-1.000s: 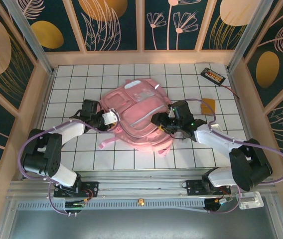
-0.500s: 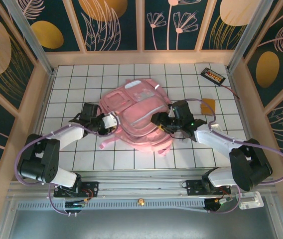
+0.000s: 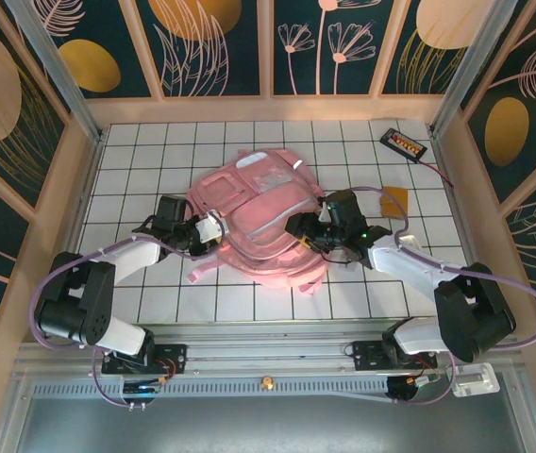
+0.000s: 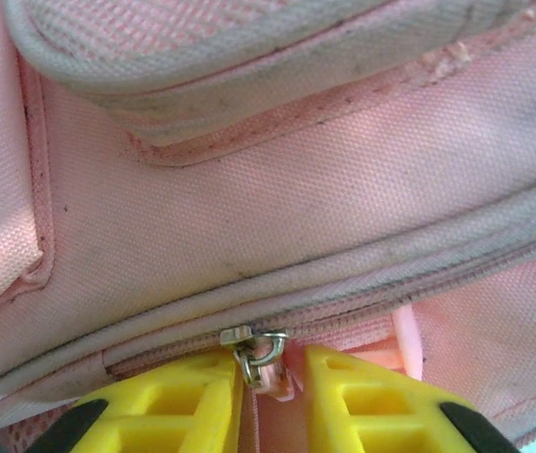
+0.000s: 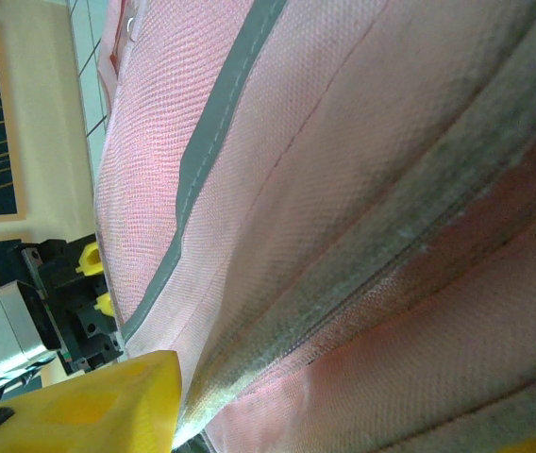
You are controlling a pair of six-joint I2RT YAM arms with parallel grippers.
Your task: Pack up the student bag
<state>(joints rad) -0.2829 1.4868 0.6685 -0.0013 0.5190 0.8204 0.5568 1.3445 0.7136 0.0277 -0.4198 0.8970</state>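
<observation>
Pink student bag [image 3: 259,222] lies flat mid-table [image 3: 362,293], a gripper at each side.
Left gripper [image 4: 273,396] is closing around the zipper pull [image 4: 254,344]; right gripper [image 3: 302,229] straddles fabric, grip unclear; black device [image 3: 405,143] label unreadable.

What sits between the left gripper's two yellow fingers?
The student bag's zipper pull, a metal ring with a pink tab, seen in the left wrist view.

Left arm [image 3: 122,253] and right arm [image 3: 402,262]: white link shells, black joint housings, purple cables [image 3: 32,311] looping out from the bases. Left gripper [image 4: 273,368] fingers [image 4: 169,406] yellow moulded plastic, recessed pockets.
</observation>
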